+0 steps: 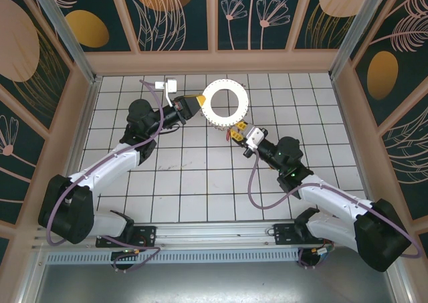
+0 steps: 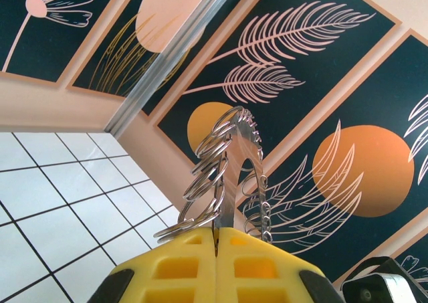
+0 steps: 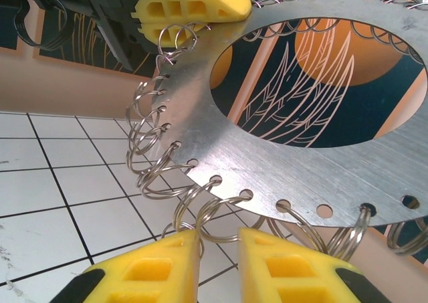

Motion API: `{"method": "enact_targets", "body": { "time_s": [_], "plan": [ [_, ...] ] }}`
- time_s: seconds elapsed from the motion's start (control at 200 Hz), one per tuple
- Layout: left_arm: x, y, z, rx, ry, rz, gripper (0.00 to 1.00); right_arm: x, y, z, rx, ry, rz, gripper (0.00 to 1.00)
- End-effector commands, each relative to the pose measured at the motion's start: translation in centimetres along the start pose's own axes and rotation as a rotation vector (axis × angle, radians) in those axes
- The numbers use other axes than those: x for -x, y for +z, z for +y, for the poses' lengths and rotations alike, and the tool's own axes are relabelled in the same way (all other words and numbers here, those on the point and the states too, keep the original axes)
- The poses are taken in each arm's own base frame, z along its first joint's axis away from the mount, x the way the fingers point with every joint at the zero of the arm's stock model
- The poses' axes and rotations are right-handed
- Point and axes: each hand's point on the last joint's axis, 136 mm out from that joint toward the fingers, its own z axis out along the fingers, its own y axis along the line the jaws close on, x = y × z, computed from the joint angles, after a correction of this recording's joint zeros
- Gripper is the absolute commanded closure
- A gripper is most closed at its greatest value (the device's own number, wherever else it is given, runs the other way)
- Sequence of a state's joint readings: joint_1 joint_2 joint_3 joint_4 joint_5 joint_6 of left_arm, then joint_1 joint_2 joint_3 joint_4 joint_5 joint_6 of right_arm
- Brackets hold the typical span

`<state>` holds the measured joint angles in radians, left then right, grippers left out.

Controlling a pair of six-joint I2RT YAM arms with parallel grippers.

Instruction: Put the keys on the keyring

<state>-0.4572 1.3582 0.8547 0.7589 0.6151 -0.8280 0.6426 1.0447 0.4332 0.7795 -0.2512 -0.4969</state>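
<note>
My left gripper [image 1: 198,103] is shut on the rim of the keyring [image 1: 225,85], a flat pale ring with a wide hole, and holds it above the tiled floor. In the left wrist view the ring [image 2: 231,176] stands edge-on out of the closed yellow fingertips [image 2: 217,239]. My right gripper [image 1: 235,130] sits at the ring's near edge. In the right wrist view its jaws [image 3: 219,246] stand slightly apart with one small wire loop [image 3: 231,213] of the ring [image 3: 281,162] between them. A tiny red piece [image 1: 230,135], perhaps a key's head, shows beside the right fingertips.
White tiled floor [image 1: 187,176] with dark grout lines, enclosed by patterned walls [image 1: 174,15] and wooden borders. The left arm's cable [image 1: 150,92] loops near the ring. The left gripper's yellow finger [image 3: 190,5] appears at the top of the right wrist view.
</note>
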Motion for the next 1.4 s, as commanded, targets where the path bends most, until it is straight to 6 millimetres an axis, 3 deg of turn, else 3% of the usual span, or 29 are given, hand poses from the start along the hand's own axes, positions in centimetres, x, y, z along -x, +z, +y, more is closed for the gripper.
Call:
{"method": "enact_targets", "body": {
  "time_s": [0.0,0.961,1.391],
  "plan": [
    [2.4,-0.4,-2.8,-0.068,0.052,-0.078,1.00,2.7,0.3,-1.2,-0.042,-0.031,-0.079,0.78],
    [2.5,-0.2,-2.8,-0.072,0.045,-0.083,1.00,2.6,0.3,-0.2,-0.003,-0.009,-0.099,0.74],
    [2.5,-0.2,-2.9,-0.078,0.045,-0.082,1.00,2.3,0.6,-1.2,-0.063,0.001,-0.089,0.79]
  ]
}}
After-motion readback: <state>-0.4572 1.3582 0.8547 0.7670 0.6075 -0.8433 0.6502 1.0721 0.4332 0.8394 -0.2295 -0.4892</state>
